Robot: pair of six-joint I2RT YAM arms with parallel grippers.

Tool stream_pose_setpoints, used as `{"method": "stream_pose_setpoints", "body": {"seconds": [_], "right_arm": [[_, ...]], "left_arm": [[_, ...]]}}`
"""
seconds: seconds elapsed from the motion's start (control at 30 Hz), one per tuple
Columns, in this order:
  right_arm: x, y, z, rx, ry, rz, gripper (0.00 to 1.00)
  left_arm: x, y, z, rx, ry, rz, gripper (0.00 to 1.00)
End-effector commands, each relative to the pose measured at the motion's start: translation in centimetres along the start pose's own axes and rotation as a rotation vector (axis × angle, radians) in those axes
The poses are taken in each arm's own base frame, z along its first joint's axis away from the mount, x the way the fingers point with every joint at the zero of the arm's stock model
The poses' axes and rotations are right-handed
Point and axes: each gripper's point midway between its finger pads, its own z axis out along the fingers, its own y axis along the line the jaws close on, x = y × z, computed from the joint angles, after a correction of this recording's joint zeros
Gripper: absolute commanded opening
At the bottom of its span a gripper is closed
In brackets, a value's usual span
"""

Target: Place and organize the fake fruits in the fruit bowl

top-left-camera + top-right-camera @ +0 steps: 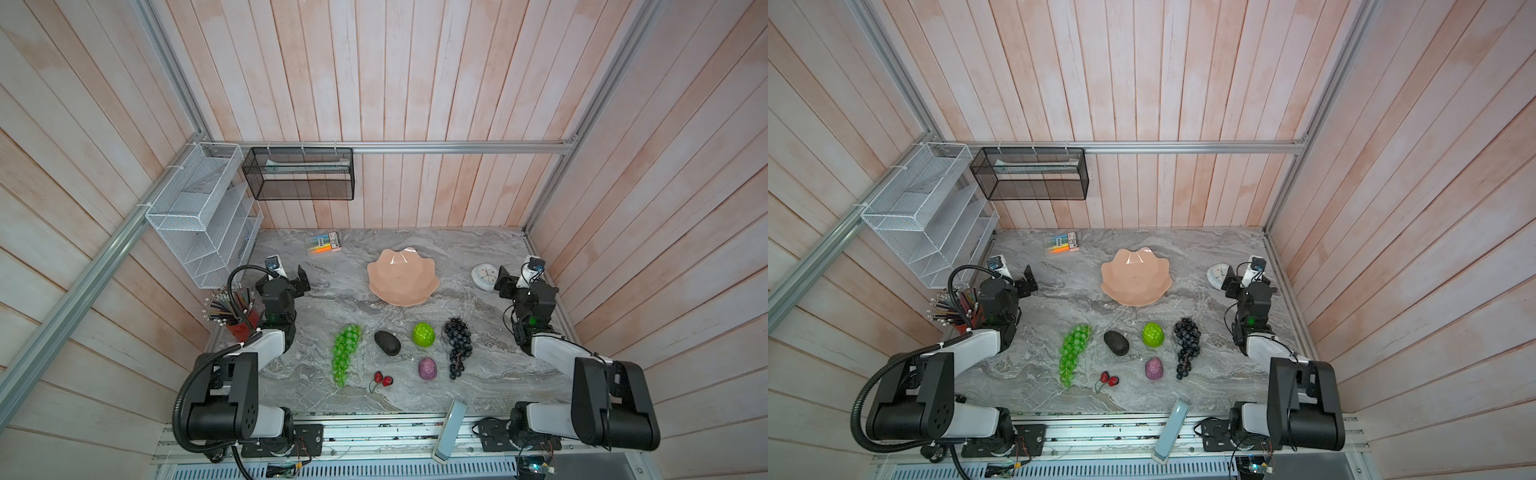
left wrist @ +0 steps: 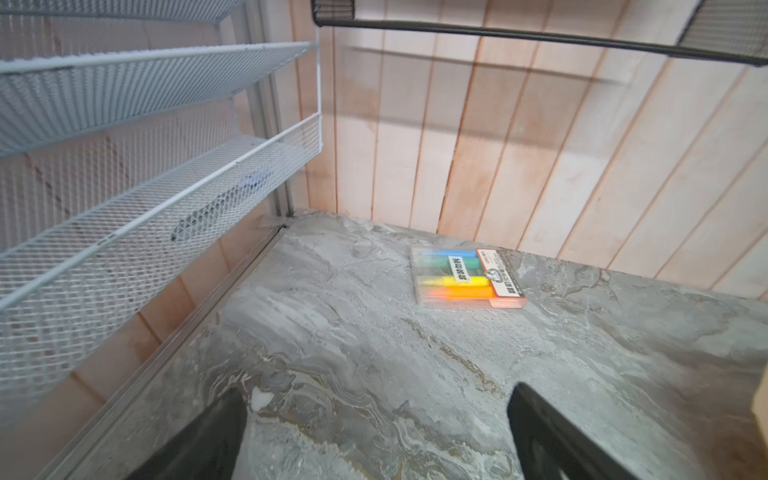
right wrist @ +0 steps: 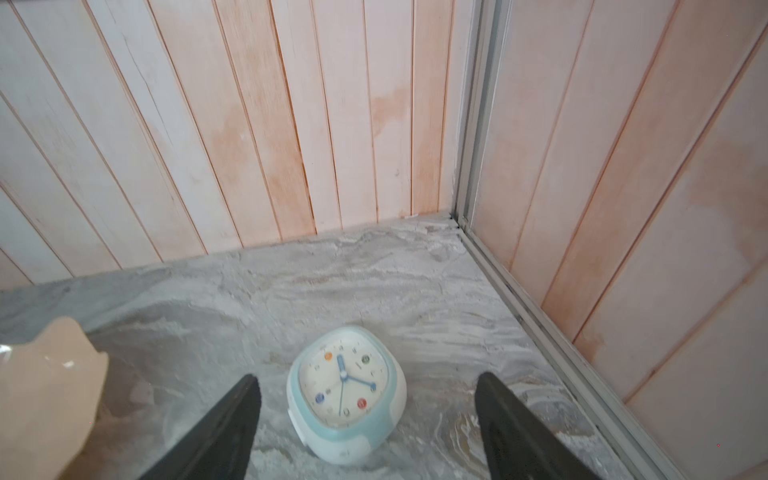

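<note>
The left gripper and right gripper gape, empty. The fruits lie near; the bowl sits far centre, empty. Best pinch the purple grapes at their thick far end, then lift over the rim.

Glossy smooth fruit bowl, matt black oval, veined marble-look table, white metal-mesh rack, pale wooden wall planks

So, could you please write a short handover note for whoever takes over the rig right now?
Left gripper: open, empty, left of the fruit bowl.
Right gripper: open, empty, beside the clock.
Fruit bowl: empty.
On the table, nearer the robot: green grape bunch, black oval, bright green bumpy ball, dark purple grape bunch, small purple ball, red cherry pair.
Done: nothing. Left: all six into the fruit bowl.
</note>
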Motion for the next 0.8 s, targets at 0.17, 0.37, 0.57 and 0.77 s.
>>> {"method": "stream_pose_setpoints", "body": {"seconds": [0.17,0.37,0.57,0.77], "right_arm": [[2.8,9.3,-4.3,-0.189,0.359,0.026,0.82],[7.8,17.6,-10.9,-0.427,0.646,-0.077,0.89],[13.3,22.4,-15.5,-0.578,0.87,-0.132,0.94],[17.5,23.3,-15.2,-0.562,0.99,-0.189,0.95]], "left_arm": [[2.9,-3.5,-4.2,-0.075,0.337,-0.069,1.0],[2.9,-10.0,-7.7,0.108,0.471,-0.059,1.0],[3.4,-12.8,-9.8,0.21,0.51,-0.103,1.0],[2.9,-12.0,-10.5,0.197,0.477,-0.167,1.0]]}}
